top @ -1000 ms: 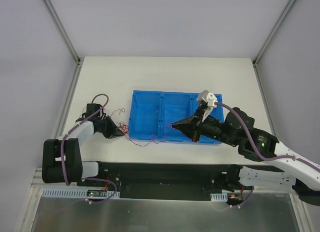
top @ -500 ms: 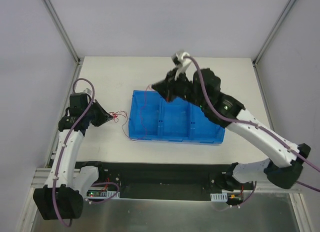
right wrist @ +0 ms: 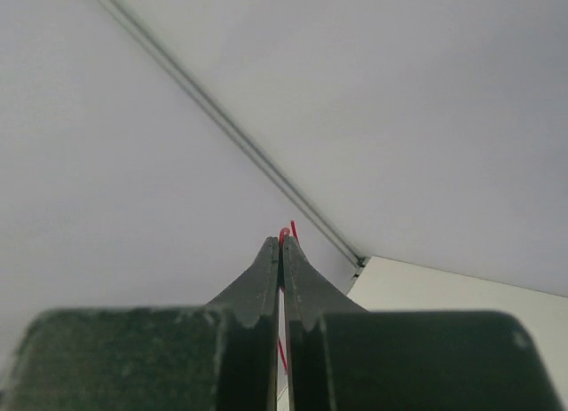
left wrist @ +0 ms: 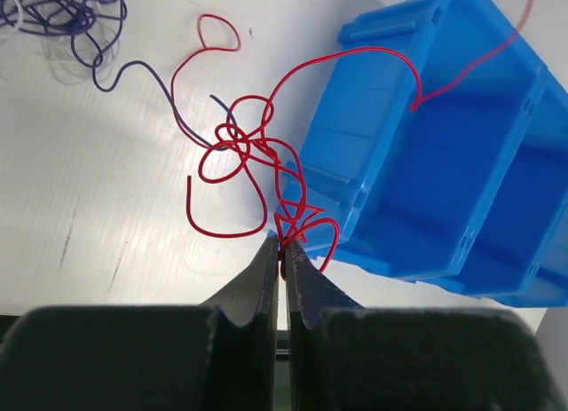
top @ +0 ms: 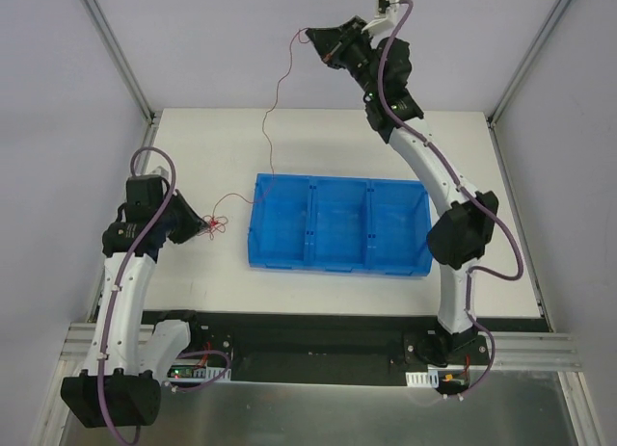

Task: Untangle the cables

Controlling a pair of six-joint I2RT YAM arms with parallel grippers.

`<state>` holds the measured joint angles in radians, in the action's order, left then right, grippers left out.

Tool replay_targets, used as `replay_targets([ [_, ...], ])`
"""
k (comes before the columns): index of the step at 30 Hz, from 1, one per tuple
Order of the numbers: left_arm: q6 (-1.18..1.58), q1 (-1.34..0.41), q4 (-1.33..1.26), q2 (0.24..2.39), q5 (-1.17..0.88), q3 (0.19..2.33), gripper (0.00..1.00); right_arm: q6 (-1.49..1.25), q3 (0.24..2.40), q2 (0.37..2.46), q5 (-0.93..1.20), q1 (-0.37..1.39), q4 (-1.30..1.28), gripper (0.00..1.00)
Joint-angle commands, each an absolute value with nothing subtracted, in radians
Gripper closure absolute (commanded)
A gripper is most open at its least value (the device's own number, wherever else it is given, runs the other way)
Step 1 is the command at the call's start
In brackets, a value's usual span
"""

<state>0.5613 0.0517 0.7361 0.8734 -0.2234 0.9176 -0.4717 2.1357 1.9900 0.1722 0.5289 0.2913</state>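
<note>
A red cable (top: 266,130) hangs in a long strand from my right gripper (top: 310,34), raised high over the table's far edge, down to a small red knot (top: 216,222) left of the blue bin (top: 337,181). My left gripper (top: 203,224) is shut on that knot. In the left wrist view the jaws (left wrist: 284,244) pinch the red loops (left wrist: 257,154), and a dark purple cable (left wrist: 191,131) threads through them. In the right wrist view my right gripper (right wrist: 282,241) is shut on the red cable, whose end (right wrist: 286,231) pokes out past the tips.
The blue bin (left wrist: 444,162) has three compartments and lies mid-table, right of the knot. A loose clump of dark purple cable (left wrist: 62,11) with faint white cable (left wrist: 71,69) lies on the white table beyond the knot. Frame posts stand at the table's back corners.
My right arm swung up and back from the bin, drawing the red cable out into a long strand. My left gripper closed on the red knot and lifted back a little.
</note>
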Motion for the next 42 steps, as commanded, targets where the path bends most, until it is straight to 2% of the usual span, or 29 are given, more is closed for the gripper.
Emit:
replay_targets([
  [1,0.45,0.049,0.764,0.871,-0.167,1.02,1.0,-0.571,2.156,2.06,0.178,0.45,0.437,0.99],
  [10,0.328,0.049,0.72,0.931,-0.307,1.189,1.0,-0.244,1.839,2.031,0.078,0.42,0.379,1.0],
  [21,0.508,0.049,0.641,1.003,-0.147,1.296,1.0,-0.084,1.844,2.134,-0.264,0.413,0.04,0.99],
  [22,0.523,0.049,0.635,1.009,-0.14,1.302,1.0,-0.087,1.853,2.14,-0.274,0.414,0.011,0.94],
  [23,0.534,0.049,0.626,1.017,-0.143,1.311,1.0,-0.115,1.859,2.146,-0.265,0.414,0.005,0.85],
  [25,0.545,0.049,0.615,1.031,-0.149,1.33,1.0,-0.17,1.873,2.157,-0.137,0.416,0.032,0.61],
  [28,0.555,0.049,0.612,1.054,-0.152,1.348,1.0,-0.203,1.937,2.166,0.045,0.445,0.043,0.45],
  [30,0.555,0.049,0.612,1.074,-0.163,1.356,1.0,-0.122,1.962,2.149,0.086,0.498,0.022,0.34],
  [32,0.56,0.051,0.612,1.095,-0.187,1.365,1.0,-0.011,1.942,2.106,0.141,0.554,0.017,0.27],
  [37,0.61,0.066,0.612,1.155,-0.276,1.385,1.0,0.035,1.723,1.955,0.527,0.662,0.262,0.23],
  [42,0.638,0.071,0.612,1.196,-0.363,1.413,1.0,0.028,1.641,1.901,0.601,0.782,0.383,0.25],
])
